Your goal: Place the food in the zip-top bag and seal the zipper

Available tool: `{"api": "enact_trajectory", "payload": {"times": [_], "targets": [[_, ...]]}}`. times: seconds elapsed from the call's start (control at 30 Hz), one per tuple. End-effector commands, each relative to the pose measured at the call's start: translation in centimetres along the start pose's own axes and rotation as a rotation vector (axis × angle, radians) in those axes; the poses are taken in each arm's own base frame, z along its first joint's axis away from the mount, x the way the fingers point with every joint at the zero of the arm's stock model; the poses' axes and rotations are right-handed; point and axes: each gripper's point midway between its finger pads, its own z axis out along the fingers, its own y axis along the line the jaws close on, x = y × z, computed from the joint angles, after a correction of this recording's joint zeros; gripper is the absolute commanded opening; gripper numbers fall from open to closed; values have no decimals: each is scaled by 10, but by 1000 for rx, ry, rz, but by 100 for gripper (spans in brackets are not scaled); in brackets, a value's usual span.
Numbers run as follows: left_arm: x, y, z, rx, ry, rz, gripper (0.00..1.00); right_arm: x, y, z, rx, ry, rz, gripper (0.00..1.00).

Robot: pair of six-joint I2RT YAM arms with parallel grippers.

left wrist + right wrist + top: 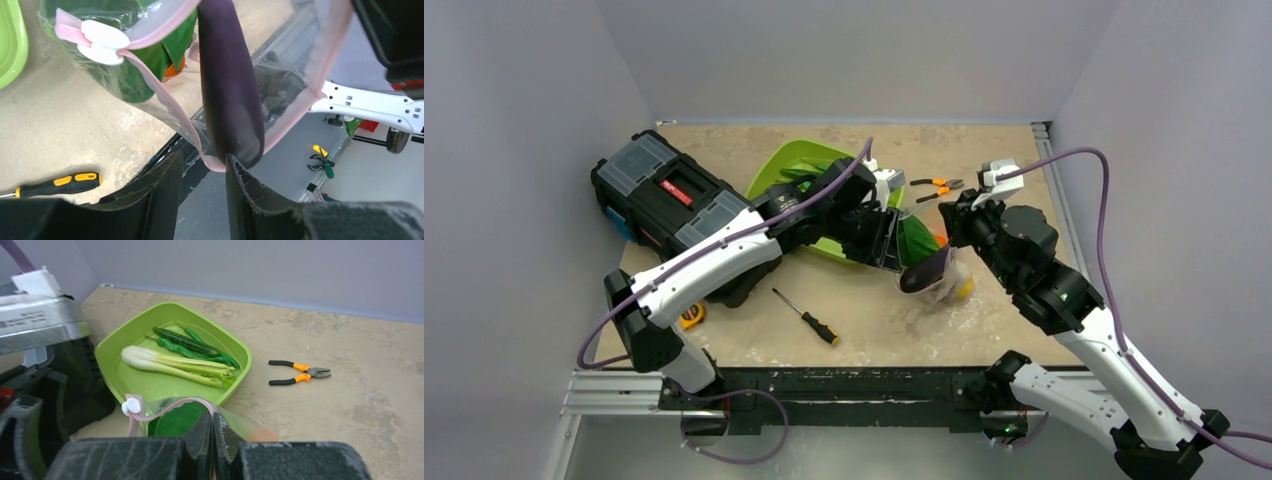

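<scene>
purple eggplant [230, 85] lies half through the mouth of the zip-top bag [287, 82], its far part inside the clear plastic and its blunt near end hanging out over the pinkish zipper [161, 92], right at the tip of one of the left fingers [165, 182]. those fingers stand partly apart with only the bag's rim and bare gap between them; whether one tip touches the eggplant cannot be told, but they do not clamp it. the right fingers [204, 432] are pressed fully together on the bag's rim, holding the mouth up off the table [350, 390]. a green leafy vegetable [180, 424] and an orange [175, 70] already sit inside. the step in hand looks to be seating the eggplant, and it likely goes best if the right arm holds its pinch high and steady so the mouth gapes, while the left fingers nudge the near end along the eggplant's own length rather than sideways, which could drag the floppy rim or fold the zipper under. the white slider [102, 41] sits at one end of the strip, clear of the opening, and should be left there. the bok choy [170, 364] and green pods [192, 344] lie in the lime-green tray [150, 385] just beside the bag, not yet bagged, so the mouth needs to stay open afterwards.
</scene>
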Motion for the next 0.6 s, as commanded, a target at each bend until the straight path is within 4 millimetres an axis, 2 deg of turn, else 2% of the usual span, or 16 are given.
{"api": "enact_trajectory", "payload": {"times": [0.0, 0.17, 0.33, 0.37, 0.4, 0.43, 0.57], "targets": [[-5, 0, 10, 11, -1, -44, 36, -42, 6, -9, -23, -115, 42, 0], [3, 7, 21, -8, 36, -58, 36, -43, 5, -10, -24, -118, 42, 0], [2, 3, 27, 19, 54, -51, 33, -44, 6, -11, -28, -119, 40, 0], [1, 3, 27, 21, 58, -48, 28, -44, 6, -11, -26, -118, 40, 0], [-1, 3, 27, 22, 58, -46, 18, -44, 6, -11, -27, -119, 40, 0], [-3, 2, 26, 21, 56, -42, 2, -45, 5, -11, -25, -121, 41, 0], [-17, -10, 12, 60, 17, -21, 0, -51, 0, -15, 1, -136, 36, 0]]}}
